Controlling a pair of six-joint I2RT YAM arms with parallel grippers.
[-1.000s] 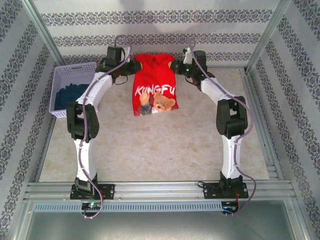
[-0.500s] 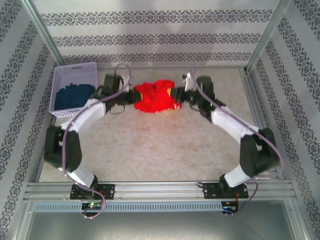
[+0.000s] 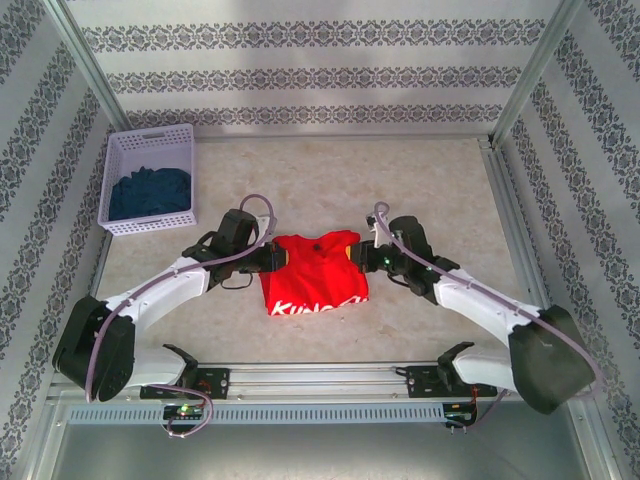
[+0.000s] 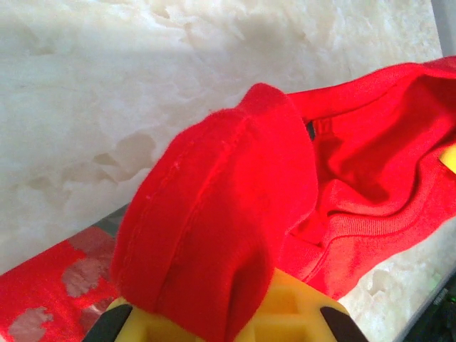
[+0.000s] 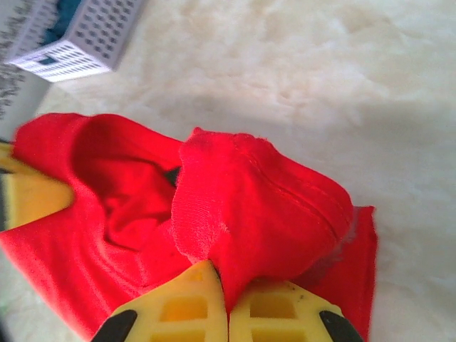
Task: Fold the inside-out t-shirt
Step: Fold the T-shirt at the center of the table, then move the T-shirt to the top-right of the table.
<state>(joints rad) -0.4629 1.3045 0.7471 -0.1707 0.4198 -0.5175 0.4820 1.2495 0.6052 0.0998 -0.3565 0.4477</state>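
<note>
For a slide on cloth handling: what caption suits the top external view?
Left gripper and right gripper, shut on the red t-shirt, spread it between them over the table, basket at far left.

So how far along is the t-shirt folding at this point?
Partway: the t-shirt is being laid on the table as a rough rectangle, with white lettering at its near edge. In hand: the left gripper and the right gripper are each shut on a far corner, cloth bunched at both grips. Left: releasing, then probably more folds; no compact bundle yet.
</note>
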